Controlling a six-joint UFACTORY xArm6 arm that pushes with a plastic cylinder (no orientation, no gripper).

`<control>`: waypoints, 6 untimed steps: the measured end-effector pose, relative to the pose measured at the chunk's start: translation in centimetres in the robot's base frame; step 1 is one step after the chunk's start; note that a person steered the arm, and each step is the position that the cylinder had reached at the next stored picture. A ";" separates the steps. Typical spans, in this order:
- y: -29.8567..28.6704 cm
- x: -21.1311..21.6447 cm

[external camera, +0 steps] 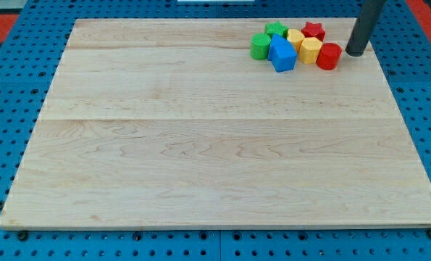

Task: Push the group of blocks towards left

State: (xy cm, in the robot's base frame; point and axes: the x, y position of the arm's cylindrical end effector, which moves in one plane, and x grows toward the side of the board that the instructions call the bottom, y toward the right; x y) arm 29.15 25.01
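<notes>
Eight blocks [293, 45], green, blue, yellow, red, huddle tightly left of my tip [356, 54].

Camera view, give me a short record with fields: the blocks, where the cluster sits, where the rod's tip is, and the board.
blocks: green cylinder, green star, two blue blocks, two yellow blocks, red star, red cylinder
cluster: packed together near the view's top right
my tip: just right of the red cylinder; contact unclear
board: light wood
</notes>
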 end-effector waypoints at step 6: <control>-11.9 0.0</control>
